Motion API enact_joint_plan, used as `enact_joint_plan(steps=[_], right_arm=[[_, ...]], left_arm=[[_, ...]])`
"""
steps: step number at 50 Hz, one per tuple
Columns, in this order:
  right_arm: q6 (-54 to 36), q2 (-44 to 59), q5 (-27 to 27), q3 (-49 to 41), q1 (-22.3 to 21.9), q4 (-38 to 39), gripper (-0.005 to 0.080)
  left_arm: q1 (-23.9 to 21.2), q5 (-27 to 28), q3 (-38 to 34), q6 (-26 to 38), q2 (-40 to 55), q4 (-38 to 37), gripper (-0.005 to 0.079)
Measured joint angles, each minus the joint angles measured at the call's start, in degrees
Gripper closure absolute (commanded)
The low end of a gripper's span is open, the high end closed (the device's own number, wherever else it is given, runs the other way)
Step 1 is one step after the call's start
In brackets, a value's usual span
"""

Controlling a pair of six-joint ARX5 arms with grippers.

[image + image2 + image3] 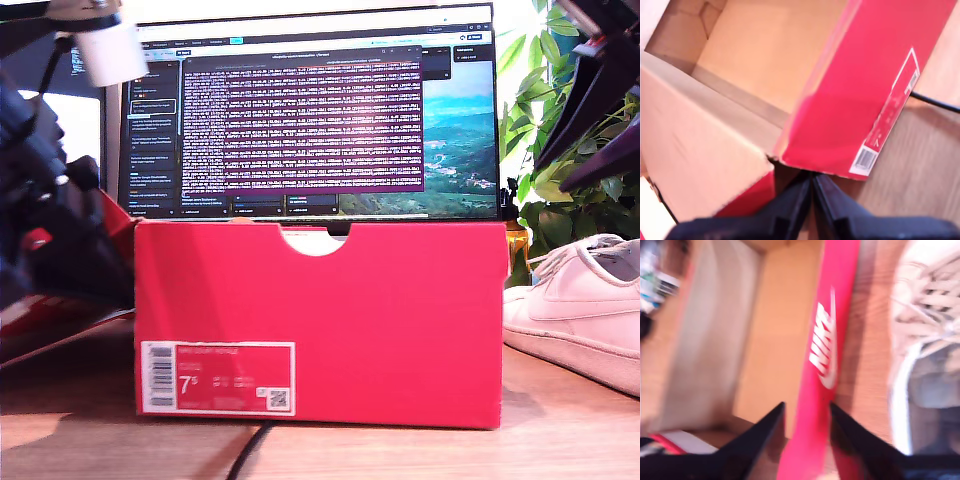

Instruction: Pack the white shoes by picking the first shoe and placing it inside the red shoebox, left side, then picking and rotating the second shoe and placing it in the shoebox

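Red box sits open on the desk, inside bare. My first gripper has jaws pressed together, holding nothing; my second gripper spreads its jaws astride the box wall. One white shoe stands beside the box.

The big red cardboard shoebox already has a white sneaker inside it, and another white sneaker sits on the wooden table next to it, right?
Not quite. The big red cardboard shoebox is empty: my first wrist view looks into it and shows only bare tan cardboard, no shoe. The rest holds. A white leather sneaker does sit on the wooden table beside the box, at the exterior view's right.
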Motion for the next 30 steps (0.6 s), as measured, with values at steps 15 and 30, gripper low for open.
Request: enact_joint_plan(steps=[15,30], right_arm=[[-4.87,2.82,10.36,1.14,0.35,-9.14,0.0316],[-8.35,7.39,14.45,3.56,2.58,-10.88,0.0316]], left_arm=[[0.00,1.64,0.00,-1.77,0.00,0.22,0.0762],[0.00,1.99,0.00,-1.79,0.00,0.24,0.0762]])
